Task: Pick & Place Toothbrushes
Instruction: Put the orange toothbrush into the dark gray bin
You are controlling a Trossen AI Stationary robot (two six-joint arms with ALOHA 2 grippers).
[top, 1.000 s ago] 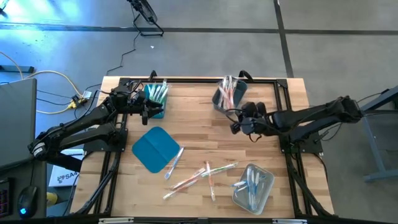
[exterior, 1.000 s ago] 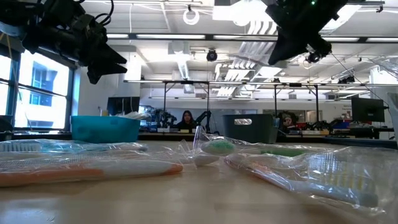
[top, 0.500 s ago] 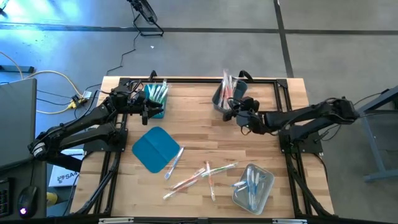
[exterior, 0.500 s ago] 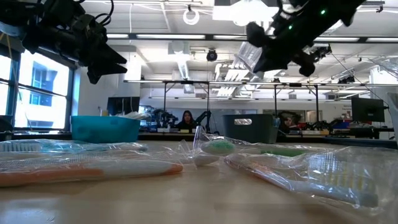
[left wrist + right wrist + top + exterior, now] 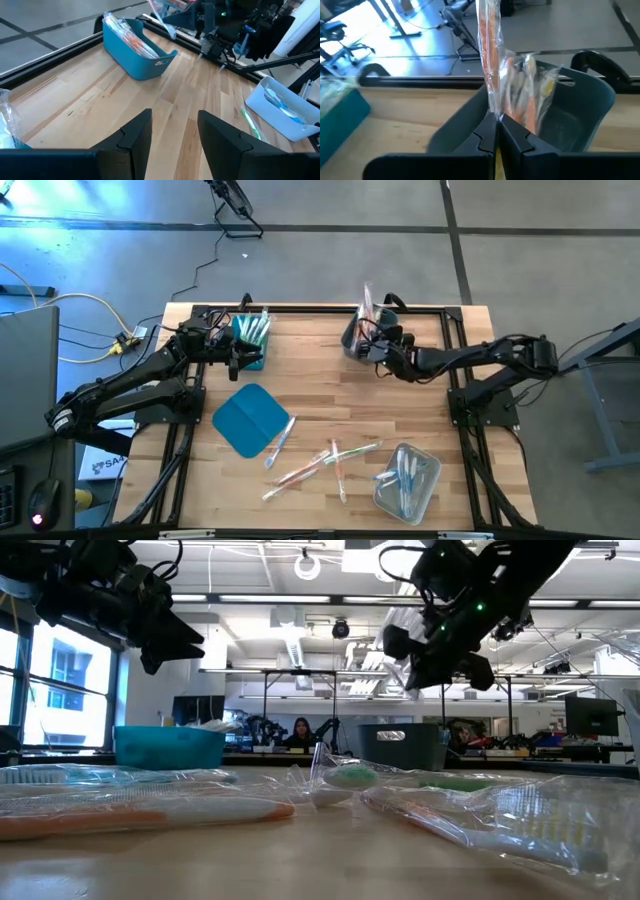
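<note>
My right gripper (image 5: 379, 350) (image 5: 496, 131) is shut on a wrapped orange toothbrush (image 5: 489, 55) right at the grey bin (image 5: 358, 338) at the table's far side. That bin holds several more wrapped toothbrushes (image 5: 525, 95). My left gripper (image 5: 240, 352) (image 5: 172, 132) hovers open and empty beside the teal bin (image 5: 250, 340), which holds green toothbrushes. Several loose toothbrushes (image 5: 322, 462) lie flat on the wood near the front edge. My right gripper pinches the wrapped orange toothbrush near its lower end (image 5: 494, 114) between its two fingers. The fingers come from the table's right, slanting a little downward. The brush stands up out of the fingers, lifted clear, in front of the grey bin's rim (image 5: 470, 107).
A flat teal lid (image 5: 250, 420) lies left of the table's centre. A clear bin (image 5: 408, 480) with blue toothbrushes stands at the near right. A dark frame (image 5: 320, 308) runs along the table's far edge. Bare wood lies between the two far bins.
My right gripper has moved toward the table's left and far edge and come down, up to the grey bin, rolling its wrist on the way. It has stayed shut on the wrapped toothbrush, which has travelled with it.
</note>
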